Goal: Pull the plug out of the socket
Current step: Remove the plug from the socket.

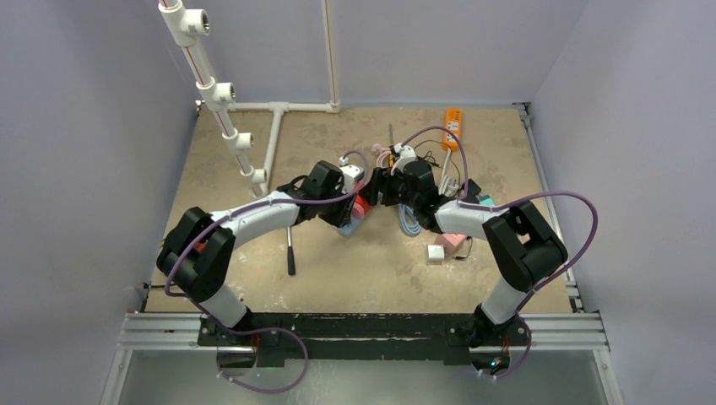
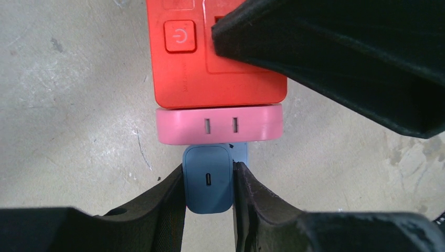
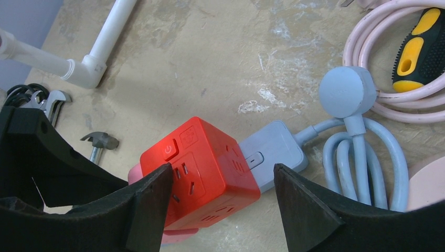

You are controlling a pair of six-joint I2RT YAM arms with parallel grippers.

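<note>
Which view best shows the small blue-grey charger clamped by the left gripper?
Left wrist: the charger sits centre frame, USB port facing the camera, pinched by the left gripper, next to the pink adapter. Top external buries it under the arms. In right wrist it is out of sight past the red cube.

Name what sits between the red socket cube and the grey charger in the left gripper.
A pink two-slot adapter, above the grey charger, in the left wrist view.
</note>
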